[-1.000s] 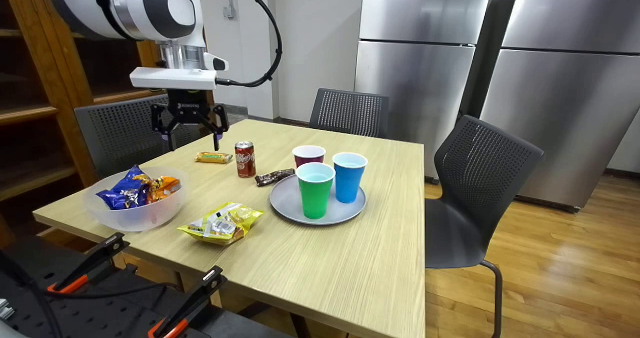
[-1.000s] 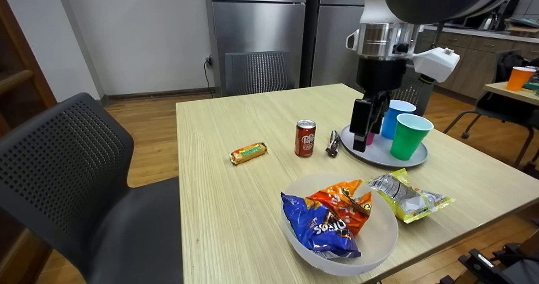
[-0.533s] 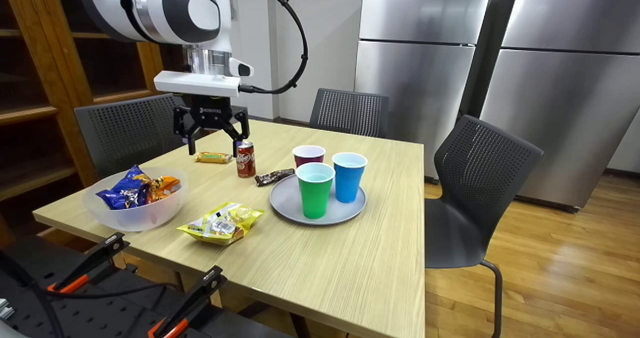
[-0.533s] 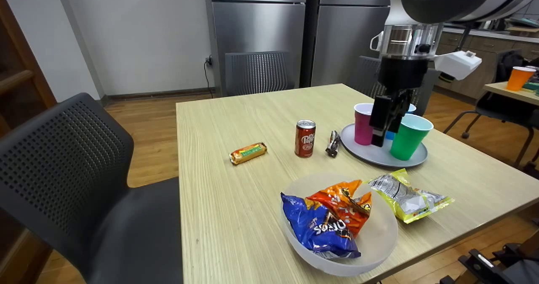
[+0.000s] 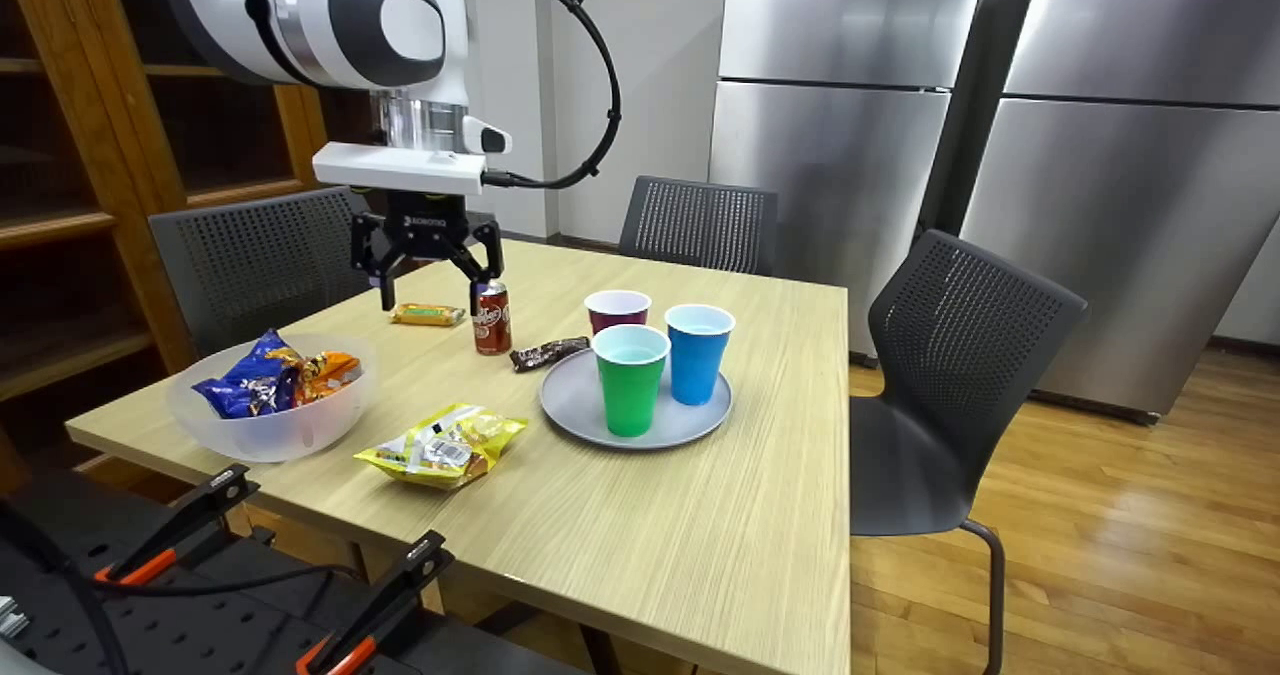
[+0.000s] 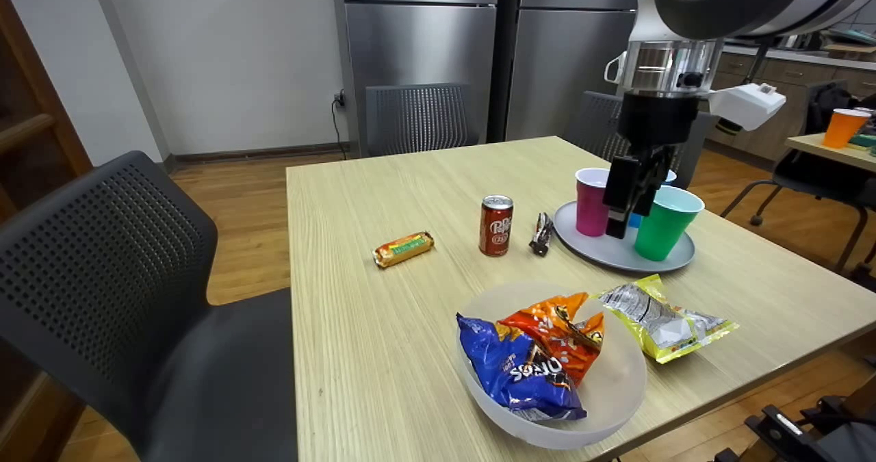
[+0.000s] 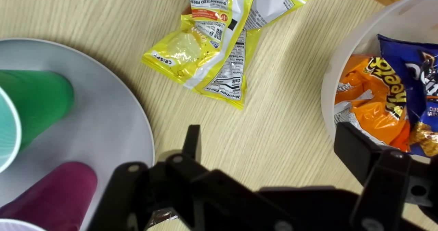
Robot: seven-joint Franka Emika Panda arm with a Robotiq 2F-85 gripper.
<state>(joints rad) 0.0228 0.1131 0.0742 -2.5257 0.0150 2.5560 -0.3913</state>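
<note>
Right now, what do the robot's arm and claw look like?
The arm is rounded, white with dark grey patches, a silvery collar and a white bar. A black cable loops from the bar. The claw is black, two-fingered, with pale Robotiq lettering.

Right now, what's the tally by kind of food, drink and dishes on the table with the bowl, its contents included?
3 cups: green cup, blue cup, purple cup
3 bags: yellow bag, blue bag, orange bag
2 wrapped bars: golden bar, dark bar
1 can
1 plate
1 bowl
Total: 11
</note>
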